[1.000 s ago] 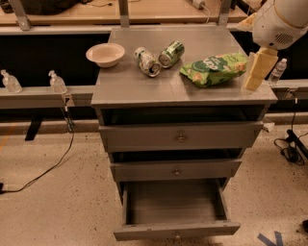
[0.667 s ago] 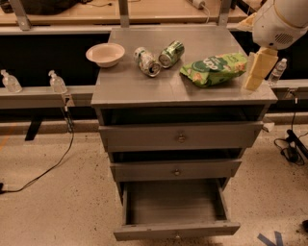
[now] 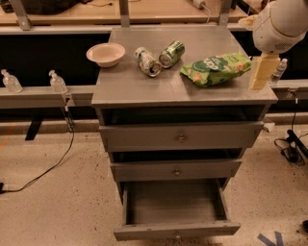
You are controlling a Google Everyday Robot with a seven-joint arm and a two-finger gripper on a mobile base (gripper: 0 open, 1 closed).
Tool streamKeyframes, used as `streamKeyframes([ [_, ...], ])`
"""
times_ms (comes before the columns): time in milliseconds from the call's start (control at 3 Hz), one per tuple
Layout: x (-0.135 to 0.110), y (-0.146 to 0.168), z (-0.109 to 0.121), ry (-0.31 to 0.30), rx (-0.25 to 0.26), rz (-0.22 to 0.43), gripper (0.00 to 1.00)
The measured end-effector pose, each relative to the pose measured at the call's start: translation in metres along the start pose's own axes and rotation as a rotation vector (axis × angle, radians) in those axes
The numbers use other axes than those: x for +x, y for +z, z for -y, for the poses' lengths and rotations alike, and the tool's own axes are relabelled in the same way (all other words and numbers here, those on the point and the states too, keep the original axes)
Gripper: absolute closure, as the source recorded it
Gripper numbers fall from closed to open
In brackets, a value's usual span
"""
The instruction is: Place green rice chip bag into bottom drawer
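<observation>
The green rice chip bag (image 3: 216,70) lies on its side on the right part of the grey cabinet top (image 3: 144,86). My gripper (image 3: 260,72) hangs just right of the bag, at the cabinet's right edge, with nothing seen in it. The white arm (image 3: 281,21) rises above it at the top right. The bottom drawer (image 3: 175,206) is pulled out, and its plain grey box shows nothing inside. The two upper drawers are partly pulled out.
Two green-and-silver cans (image 3: 159,56) lie on their sides at mid top, and a pale bowl (image 3: 106,54) stands at the left. A wooden bench (image 3: 96,12) runs behind. Small bottles (image 3: 57,82) stand on a ledge at the left. Cables (image 3: 48,168) lie on the floor.
</observation>
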State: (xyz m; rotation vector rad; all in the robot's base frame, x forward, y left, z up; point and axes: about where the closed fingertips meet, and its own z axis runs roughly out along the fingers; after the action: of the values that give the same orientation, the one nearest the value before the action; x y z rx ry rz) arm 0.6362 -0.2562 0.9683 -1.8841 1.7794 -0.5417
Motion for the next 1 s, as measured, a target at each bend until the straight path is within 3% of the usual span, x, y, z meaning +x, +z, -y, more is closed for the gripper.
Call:
streamKeyframes([
  [333,0.018,0.032,0.023,-0.128,0.078,-0.011,0.02],
  [667,0.026,0.056,0.043,-0.191,0.11,0.005,0.06],
  [1000,0.031,0.093,0.059,-0.193,0.135,0.078,0.05],
])
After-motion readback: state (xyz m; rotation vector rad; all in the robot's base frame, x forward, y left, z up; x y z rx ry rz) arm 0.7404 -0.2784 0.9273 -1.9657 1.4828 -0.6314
